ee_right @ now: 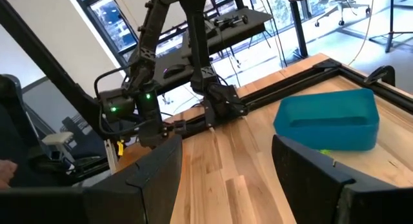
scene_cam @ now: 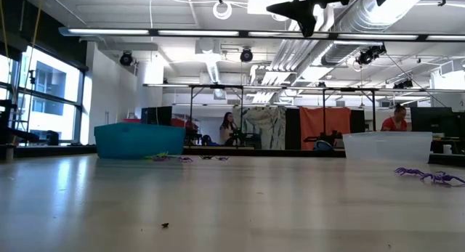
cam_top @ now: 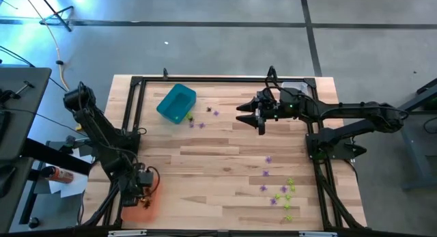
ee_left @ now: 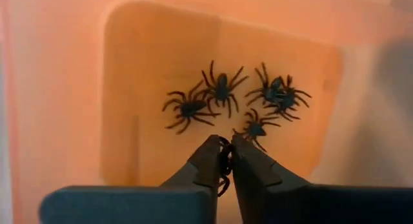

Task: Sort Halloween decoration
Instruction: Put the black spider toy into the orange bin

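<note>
The Halloween decoration is a scatter of tiny plastic spiders. Several black ones point(ee_left: 222, 88) lie on the floor of the orange tray point(ee_left: 135, 69) at the table's near left corner point(cam_top: 136, 206). My left gripper point(ee_left: 226, 145) points down into that tray, shut on one more black spider point(ee_left: 224, 164). Purple and green spiders point(cam_top: 280, 189) lie at the near right, and a few purple ones point(cam_top: 199, 122) lie beside the teal tray point(cam_top: 177, 102). My right gripper point(cam_top: 259, 117) hangs open and raised at the far middle, holding nothing point(ee_right: 226, 179). My left gripper pinches a black spider in the narrow gap between its two fingers, where its body and legs point(ee_left: 224, 169) show just behind the fingertips. The fingers come steeply from above into the orange tray. I cannot tell whether the spider touches the tray floor.
A clear tray point(scene_cam: 389, 145) stands at the far right of the table, the teal tray point(scene_cam: 139, 141) at the far left. A black frame point(cam_top: 205, 80) runs along the table's edges. Bare wood lies in the middle point(cam_top: 218, 162). People sit in the room beyond.
</note>
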Tool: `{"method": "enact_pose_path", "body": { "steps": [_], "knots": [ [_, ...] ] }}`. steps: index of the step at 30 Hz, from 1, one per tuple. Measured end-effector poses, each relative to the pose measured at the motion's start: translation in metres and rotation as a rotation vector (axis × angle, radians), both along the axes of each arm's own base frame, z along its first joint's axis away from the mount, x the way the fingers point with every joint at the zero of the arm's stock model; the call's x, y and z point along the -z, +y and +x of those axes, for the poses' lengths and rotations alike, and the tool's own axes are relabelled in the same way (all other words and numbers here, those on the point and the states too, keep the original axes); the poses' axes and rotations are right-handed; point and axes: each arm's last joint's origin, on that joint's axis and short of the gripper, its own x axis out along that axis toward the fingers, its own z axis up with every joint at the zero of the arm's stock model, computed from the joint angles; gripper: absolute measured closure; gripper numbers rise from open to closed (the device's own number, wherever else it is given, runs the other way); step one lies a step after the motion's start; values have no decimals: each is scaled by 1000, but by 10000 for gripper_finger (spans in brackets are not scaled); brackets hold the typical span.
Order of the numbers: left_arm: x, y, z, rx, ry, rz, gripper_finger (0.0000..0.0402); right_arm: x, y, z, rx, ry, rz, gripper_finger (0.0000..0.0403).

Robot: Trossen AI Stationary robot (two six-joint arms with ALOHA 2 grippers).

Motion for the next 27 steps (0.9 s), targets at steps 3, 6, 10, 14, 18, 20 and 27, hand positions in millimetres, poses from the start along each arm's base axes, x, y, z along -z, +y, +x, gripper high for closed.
{"method": "enact_pose_path", "body": {
  "steps": [3, 6, 10, 14, 18, 20, 27],
  "knots": [
    [-3, 1, 0, -42, 24, -41, 341, 0, 0, 0, 0, 1, -2, 167],
    [-12, 1, 0, -76, 14, -94, 301, 0, 0, 0, -1, 2, -2, 167],
    [-34, 1, 0, -78, -23, -166, 253, 0, 0, 0, -7, 0, -2, 167],
    [-55, 4, -1, -85, -44, -179, 220, 0, 0, 0, -10, 1, -2, 167],
    [-88, 12, 11, -160, -214, -196, 206, -1, 1, 0, -20, -8, -2, 167],
    [-108, 22, 21, -212, -364, -175, 204, -1, 1, 0, -20, -12, -2, 167],
    [-154, 88, 69, -418, -741, 253, 204, -4, 2, 0, -60, -41, -2, 167]
  ]
}}
